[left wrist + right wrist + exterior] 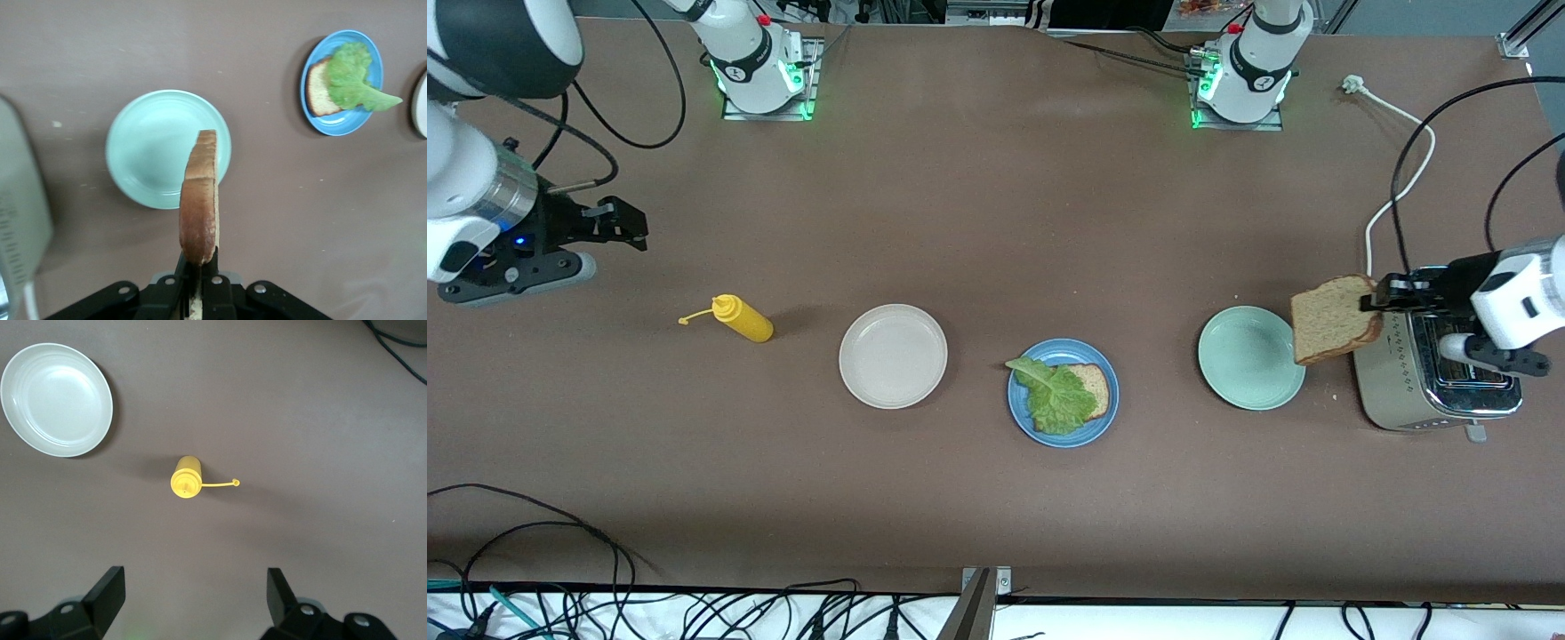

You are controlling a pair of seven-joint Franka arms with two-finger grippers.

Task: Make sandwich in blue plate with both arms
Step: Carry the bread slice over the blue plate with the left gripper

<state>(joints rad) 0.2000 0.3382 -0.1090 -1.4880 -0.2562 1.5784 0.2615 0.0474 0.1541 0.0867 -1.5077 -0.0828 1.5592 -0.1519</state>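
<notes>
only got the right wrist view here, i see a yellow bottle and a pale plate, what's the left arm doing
Observer: The left pincer is shut on a bread slice, held up between the toaster and the mint-green plate.
Operator: anything in the blue plate yet
Observer: Yes, the blue plate holds one bread slice with a lettuce leaf on top.
Operator: where is that plate from my bottle
Observer: Past the beige plate, toward the left arm's end; the right pincer hangs open over the mustard bottle.
</notes>
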